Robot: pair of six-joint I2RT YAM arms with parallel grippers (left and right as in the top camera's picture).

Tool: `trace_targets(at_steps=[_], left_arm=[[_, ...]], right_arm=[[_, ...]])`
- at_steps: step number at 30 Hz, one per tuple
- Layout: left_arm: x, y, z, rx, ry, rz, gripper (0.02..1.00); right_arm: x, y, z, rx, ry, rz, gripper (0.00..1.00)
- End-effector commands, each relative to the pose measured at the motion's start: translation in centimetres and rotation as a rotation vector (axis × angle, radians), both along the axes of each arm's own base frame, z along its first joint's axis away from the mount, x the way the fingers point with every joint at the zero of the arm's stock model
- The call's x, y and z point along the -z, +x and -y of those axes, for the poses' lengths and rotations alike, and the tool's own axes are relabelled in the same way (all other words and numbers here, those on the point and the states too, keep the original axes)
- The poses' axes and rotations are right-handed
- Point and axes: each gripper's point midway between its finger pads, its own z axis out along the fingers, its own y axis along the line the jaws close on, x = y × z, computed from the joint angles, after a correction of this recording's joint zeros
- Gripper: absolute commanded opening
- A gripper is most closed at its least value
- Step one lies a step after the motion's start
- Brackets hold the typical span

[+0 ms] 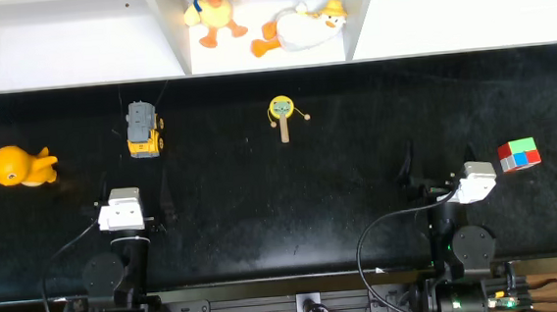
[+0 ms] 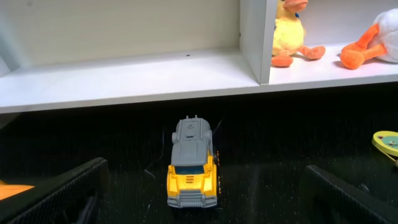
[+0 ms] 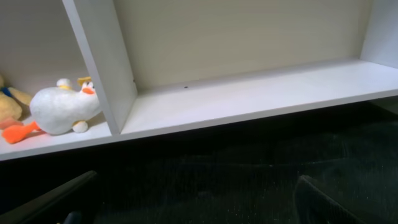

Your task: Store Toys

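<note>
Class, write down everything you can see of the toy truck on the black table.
The toy truck has a yellow body, grey top and grey front grille, plastic-looking. It stands upright on its wheels on the black table, before the white shelf, grille facing away from it. Only the table touches it; the open left gripper sits short of it.

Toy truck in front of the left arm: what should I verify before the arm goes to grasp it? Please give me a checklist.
1. Left fingers open wide: ok.
2. Toy truck upright on its wheels: ok.
3. Truck lined up between the fingers: ok.
4. Nothing touching the truck: ok.
5. Left shelf compartment behind the truck free: ok.
6. Truck's wheels will not roll when touched: cannot tell.
</note>
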Motion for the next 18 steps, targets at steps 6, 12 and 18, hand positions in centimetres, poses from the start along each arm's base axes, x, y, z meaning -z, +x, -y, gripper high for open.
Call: trace_targets(at_steps=[6, 12, 18], left_arm=[[-0.20, -0.05, -0.38, -0.018, 0.023, 0.010, 0.998], [-0.20, -0.05, -0.38, -0.018, 0.023, 0.010, 0.998], [-0.57, -0.09, -0.37, -0.019, 0.011, 0.017, 0.998]], right_arm=[[0.36, 0.04, -0.07, -0.005, 0.008, 0.000, 0.996], [0.36, 0.04, -0.07, -0.005, 0.008, 0.000, 0.993], [0.36, 0.04, -0.07, -0.005, 0.008, 0.000, 0.996]])
